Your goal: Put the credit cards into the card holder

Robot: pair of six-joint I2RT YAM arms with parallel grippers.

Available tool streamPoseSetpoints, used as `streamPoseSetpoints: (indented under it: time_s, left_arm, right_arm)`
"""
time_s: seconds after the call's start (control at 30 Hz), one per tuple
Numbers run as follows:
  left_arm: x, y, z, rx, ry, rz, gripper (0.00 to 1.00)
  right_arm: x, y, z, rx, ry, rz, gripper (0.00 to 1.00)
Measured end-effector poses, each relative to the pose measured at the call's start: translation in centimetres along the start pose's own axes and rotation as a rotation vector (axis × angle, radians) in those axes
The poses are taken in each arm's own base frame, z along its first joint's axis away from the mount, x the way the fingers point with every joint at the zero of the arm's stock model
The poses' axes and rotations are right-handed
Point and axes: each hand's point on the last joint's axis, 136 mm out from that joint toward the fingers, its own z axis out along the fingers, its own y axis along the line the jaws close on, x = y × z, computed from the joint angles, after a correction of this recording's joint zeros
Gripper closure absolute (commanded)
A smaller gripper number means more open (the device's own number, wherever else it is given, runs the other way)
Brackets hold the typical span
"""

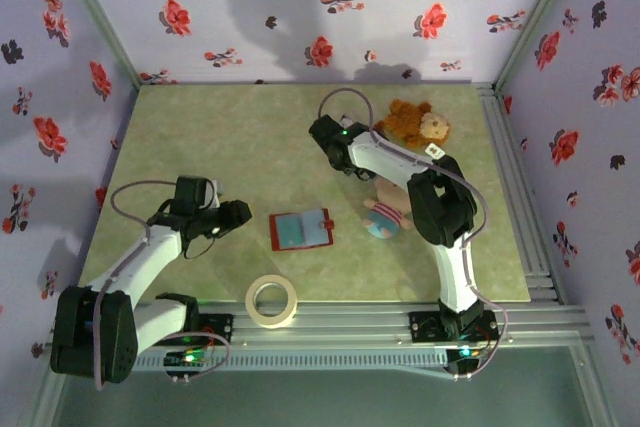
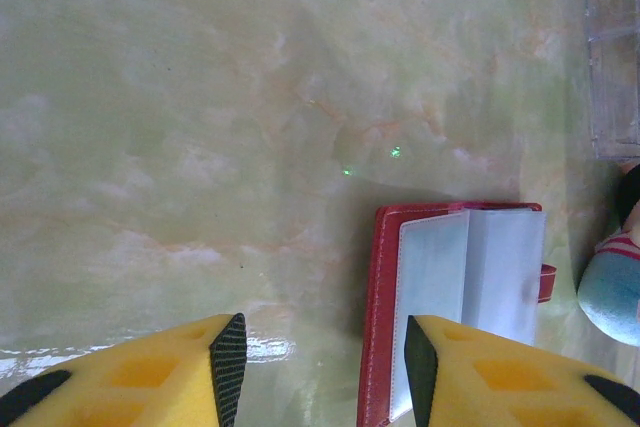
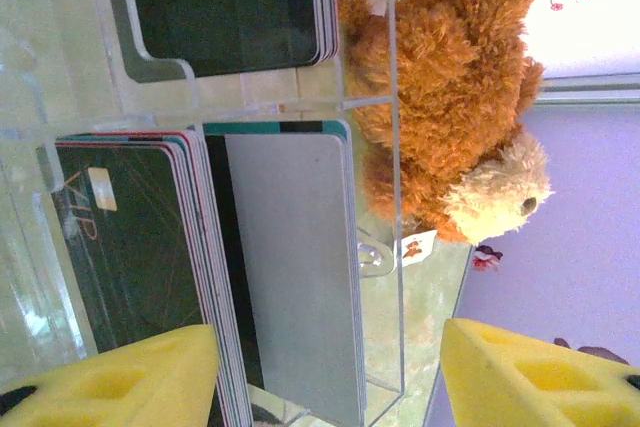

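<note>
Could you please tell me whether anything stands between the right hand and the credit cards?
Only the clear stand holding them: in the right wrist view, one of its walls runs between the credit cards and one finger of the right hand. The teddy bear sits beyond that wall, not in front of the cards.

Clear slotted stand point(image 3: 395, 97) sits upright on the green marbled table point(image 3: 432, 319). The credit cards point(image 3: 130, 247) are held in it as follows:
- Upper compartment: a stack of dark cards.
- Lower compartment: a stack faced by a dark card lettered "VIP".
- Just to its right: a grey card point(image 3: 290, 277) with a teal top edge.

A brown teddy bear point(image 3: 440, 77) lies on its side behind the stand, with a tag point(image 3: 415, 245) attached. The right gripper point(image 3: 325, 382) has its yellow pads point(image 3: 120, 377) apart. The lower cards and the stand's wall lie between them. Whether the pads touch anything cannot be determined.
</note>
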Motion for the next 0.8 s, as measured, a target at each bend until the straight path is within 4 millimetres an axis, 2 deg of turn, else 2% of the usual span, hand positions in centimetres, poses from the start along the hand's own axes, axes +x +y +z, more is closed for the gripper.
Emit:
streamPoseSetpoints:
  time_s: [0.17,0.33,0.43,0.7,0.8]
  left_arm:
    - [0.1,0.1,0.0,-0.001,0.002,-0.001,0.51]
    - [0.3,0.3,0.2,-0.004,0.006,-0.004,0.51]
    - [0.3,0.3,0.2,-0.004,0.006,-0.004,0.51]
    - [0.3,0.4,0.2,-0.004,0.005,-0.006,0.52]
    - [0.5,0.5,0.4,-0.006,0.013,-0.011,0.52]
  right_arm:
    - [-0.1,1.2,-1.1,-0.089,-0.022,0.018,0.42]
    - [0.0,1.7,-2.0,-0.149,-0.041,0.038,0.54]
    - [0.1,2.1,-1.7,-0.158,-0.033,0.044,0.61]
    - [0.8,3.5,0.5,-0.123,0.022,0.001,0.59]
    - [1.0,3.5,1.2,-0.086,0.038,-0.012,0.65]
